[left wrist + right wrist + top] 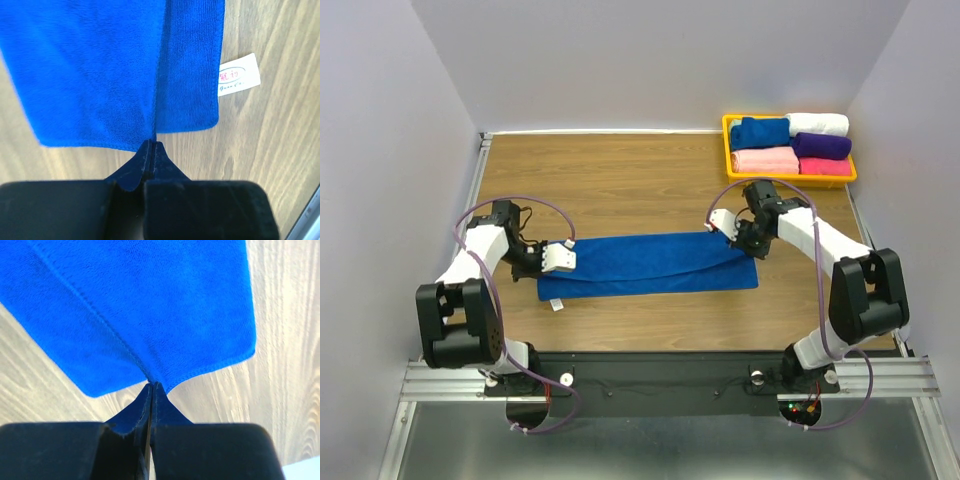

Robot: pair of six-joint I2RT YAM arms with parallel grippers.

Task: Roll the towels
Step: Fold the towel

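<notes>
Top external view: a blue towel (650,262) lies flat on the wooden surface (620,180), folded lengthwise into a narrow band. Its long axis runs left to right across the middle of the scene, roughly parallel to the near edge. The left gripper (565,260) sits at the band's left end and the right gripper (722,228) partway along its right end. Each arm therefore has its own end, and the cloth stretches inward between them.

Left wrist view: the left gripper (151,145) has its jaws pressed together on a thin sliver of the blue towel (100,65) at the short hem, right where the fold line meets the edge. A white label (239,75) pokes out from the hem beside it, lying on the wood.

Right wrist view: the right gripper (151,386) is likewise closed, pinching the hem of the blue towel (150,300), which is drawn into a small peak at the fingertips.

A second blue towel (758,132) rests bundled in the yellow tray (726,150) at the far right, alongside white, pink and purple ones, well apart from both arms.

With both short ends held and the band pointing straight from one gripper to the other, a roll would likely have to travel across that left-right axis.
</notes>
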